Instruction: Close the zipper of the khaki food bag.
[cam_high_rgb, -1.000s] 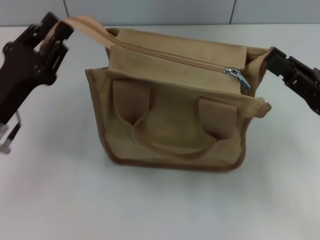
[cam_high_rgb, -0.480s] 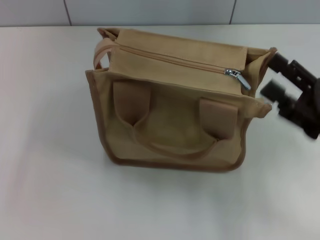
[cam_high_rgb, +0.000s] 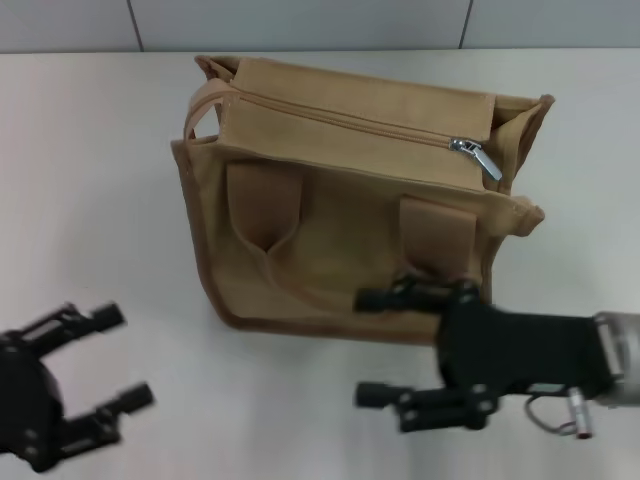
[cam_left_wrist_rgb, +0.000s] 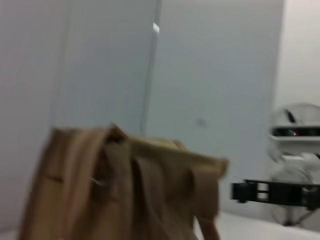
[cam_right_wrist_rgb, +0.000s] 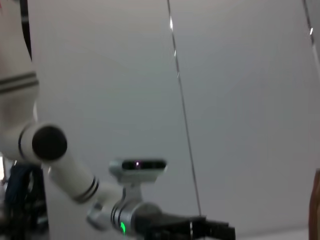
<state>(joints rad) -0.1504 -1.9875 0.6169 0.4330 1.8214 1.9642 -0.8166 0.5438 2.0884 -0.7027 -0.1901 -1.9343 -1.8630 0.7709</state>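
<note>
The boxy tan canvas food bag with darker piped edges (cam_high_rgb: 350, 230) stood upright on the pale, off-white table (cam_high_rgb: 120, 200), toward the far middle of the surface and close to the grey tiled wall (cam_high_rgb: 300, 22). Its top panel lay folded flat, and the tan fabric zipper line (cam_high_rgb: 350, 122) ran along it from the robot's left to its right, with the small shiny silver pull tab (cam_high_rgb: 476, 157) sitting near the right-hand end. The teeth looked drawn together along the visible stretch, so nothing inside the bag could be seen. Two wide fabric handle straps (cam_high_rgb: 265, 205) hung down its front face, and a second loop showed at the left rear corner.

The right gripper (cam_high_rgb: 385, 345), black and two-fingered, lay low just in front of the bag's lower right corner, fingers spread apart and holding nothing; its upper finger overlapped the bag's bottom edge in the head view, though contact could not be judged. The left gripper (cam_high_rgb: 125, 358) sat near the table's front left, well apart from the bag, fingers also spread and empty. Bare tabletop lay to the bag's left and right.
</note>
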